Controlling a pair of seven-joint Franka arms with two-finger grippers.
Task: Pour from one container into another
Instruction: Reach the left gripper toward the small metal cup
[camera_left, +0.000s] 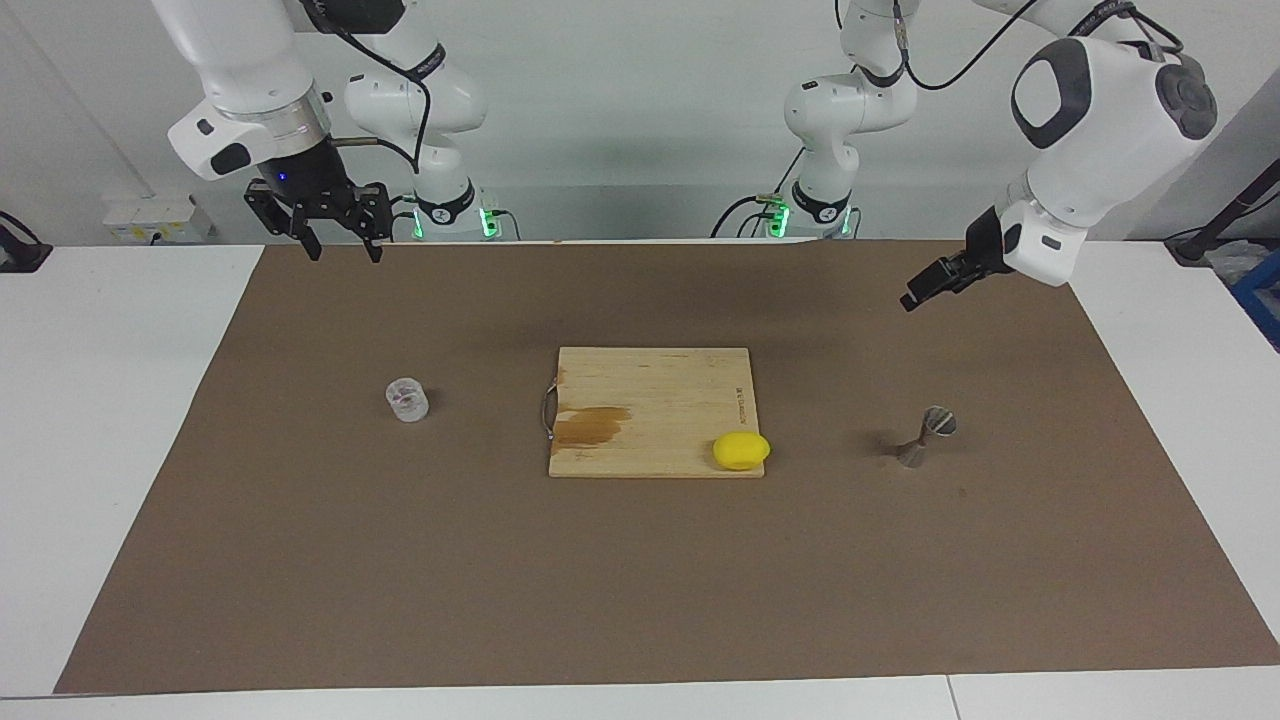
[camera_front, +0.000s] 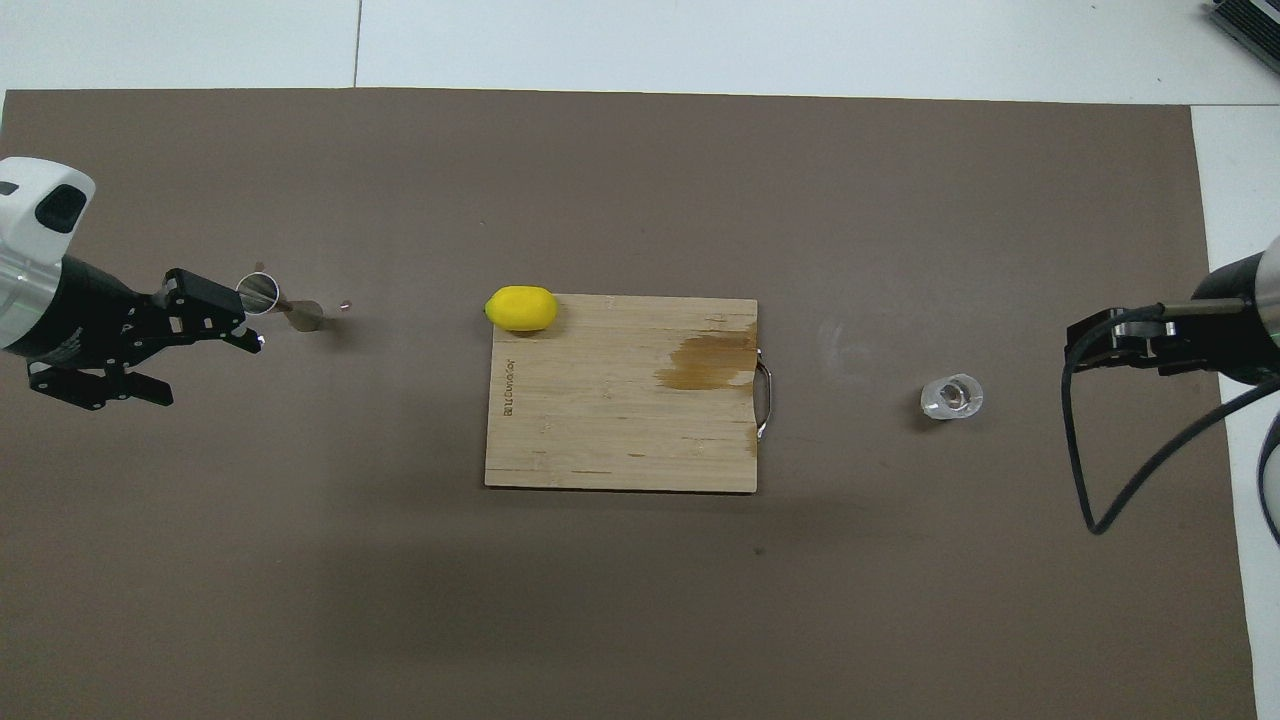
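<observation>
The little glass cup (camera_left: 407, 399) stands on the worktop (camera_left: 640, 560) toward the right arm's end, the metal jigger (camera_left: 926, 436) toward the left arm's end, and the left end effector (camera_front: 205, 345), wide open, and the right end effector (camera_left: 340, 238), partly open, hang in the air, holding nothing.

open mat around glass cup (camera_left: 407, 399), jigger (camera_left: 926, 437), cutting board (camera_left: 650, 400) between

From my station I see a wooden cutting board (camera_left: 652, 411) at the centre of the frame, lying flat on the brown mat (camera_left: 640, 580) that covers most of the white counter (camera_left: 110, 400). A dark stain (wet-looking) marks the board near its metal handle (camera_left: 546, 411). A yellow lemon (camera_left: 741, 450) sits at the board's lower right corner in the facing view, partly overhanging the edge.
</observation>
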